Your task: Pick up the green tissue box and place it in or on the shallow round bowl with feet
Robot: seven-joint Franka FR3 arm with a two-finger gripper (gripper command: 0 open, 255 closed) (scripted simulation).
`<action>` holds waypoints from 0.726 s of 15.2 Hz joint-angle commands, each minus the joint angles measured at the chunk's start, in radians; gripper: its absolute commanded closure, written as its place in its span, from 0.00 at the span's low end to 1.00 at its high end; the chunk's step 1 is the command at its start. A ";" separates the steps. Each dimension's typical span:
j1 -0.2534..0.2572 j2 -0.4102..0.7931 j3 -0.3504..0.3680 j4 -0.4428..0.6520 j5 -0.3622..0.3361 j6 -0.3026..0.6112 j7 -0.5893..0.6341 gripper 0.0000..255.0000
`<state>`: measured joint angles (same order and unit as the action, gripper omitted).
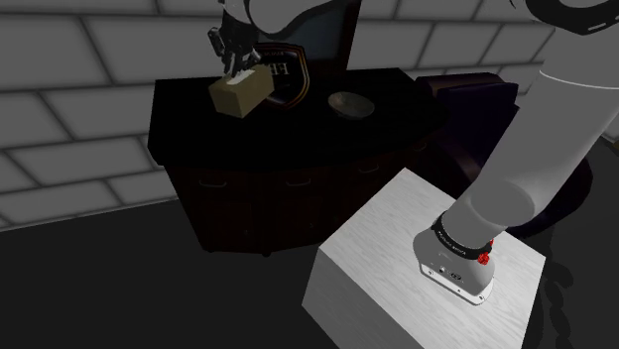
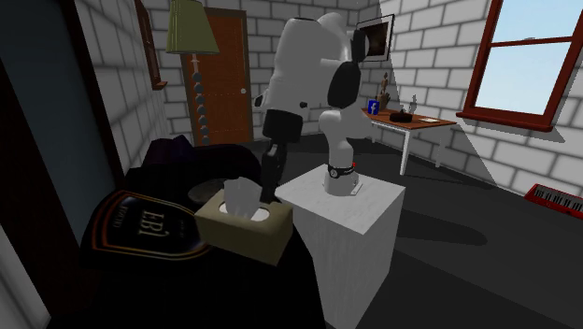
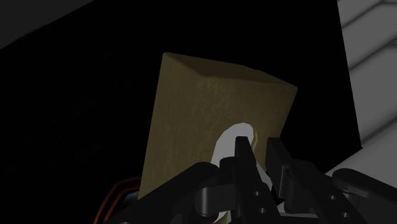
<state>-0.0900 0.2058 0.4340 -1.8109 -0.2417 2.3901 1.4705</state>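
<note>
The tan tissue box (image 1: 241,96) (image 2: 245,229) (image 3: 210,108) sits at the back of the dark bench (image 1: 188,114), just in front of a shield-shaped plaque (image 1: 290,75) (image 2: 154,224) with pale lettering. We cannot tell whether the box rests on the benchtop or hangs just clear of it. A white tissue (image 2: 241,197) (image 3: 230,141) stands up from the slot in its top.

The black claw (image 1: 234,67) (image 3: 259,146) comes down on the box from above. In the wrist view we see its two fingers (image 3: 243,153) drawn close together, pinching the tissue between them.

On the shoulder view's right, well apart from the box, the shallow grey bowl (image 1: 350,104) stands on the same benchtop. A dark armchair (image 1: 466,94) sits beyond the bench's end.

The white arm (image 1: 536,149) (image 2: 308,65) rises from its pale stand (image 1: 377,238) (image 2: 374,201) and reaches over the bench toward the grey brick wall (image 1: 79,89).

In the second exterior view we see the rest of the room: a floor lamp (image 2: 191,28) with a green shade, a brown door (image 2: 227,75), a red-framed window (image 2: 533,56), a small desk (image 2: 416,120) under it, and a red keyboard (image 2: 559,198) on the floor.
</note>
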 commanded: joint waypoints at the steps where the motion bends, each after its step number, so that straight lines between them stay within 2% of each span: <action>1: -0.021 -0.028 0.000 -0.021 0.028 -0.001 -0.034 1.00; 6: -0.107 -0.154 -0.023 -0.154 0.157 0.030 -0.201 1.00; 11: -0.164 -0.258 -0.076 -0.253 0.278 0.035 -0.378 1.00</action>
<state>-0.2407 -0.0256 0.3725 -2.0450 0.0055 2.4312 1.1395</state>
